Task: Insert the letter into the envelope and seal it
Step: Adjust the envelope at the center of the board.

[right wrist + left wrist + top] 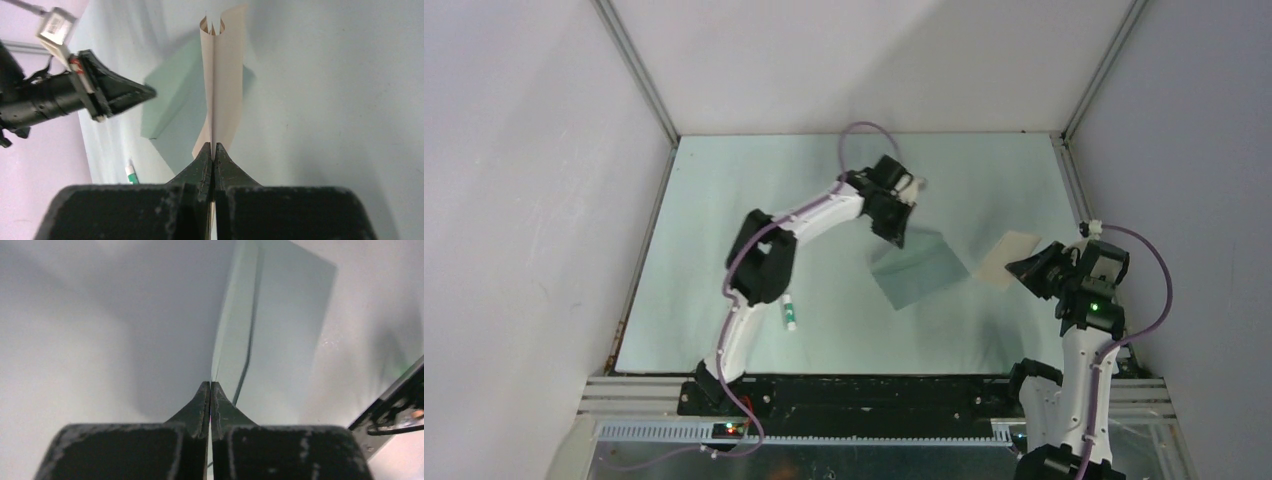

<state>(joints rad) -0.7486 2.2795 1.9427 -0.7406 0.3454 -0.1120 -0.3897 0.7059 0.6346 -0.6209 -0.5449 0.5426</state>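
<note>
Between pale walls, the light green counter [724, 200] is spanned by two white arms. The left arm [764, 260] is stretched from the near edge toward the counter's middle. The right arm [1084, 340] is raised beside the right edge and bent inward.

Near the middle of the counter, a little toward the right edge, the envelope [919, 268] is found as a teal-grey rectangle turned at an angle to the counter's edges. Its far side is lifted off the surface, and a shadow is cast beneath it. Just beside it, toward the right edge, the letter [1009, 258] is held clear of the counter. This tan sheet is curled along its length, and its far end is rolled into an open loop. Whether the two sheets touch cannot be told.

The left hand [210, 386] is pressed together, and a thin edge of the envelope is clamped between its tips; the sheet is seen almost edge-on from the left wrist. The right hand [214, 150] is likewise closed, with the near end of the letter pinched between its tips.

Close beside the left arm, toward the near left corner, a small white and green stick [789, 312] is laid flat on the counter.
</note>
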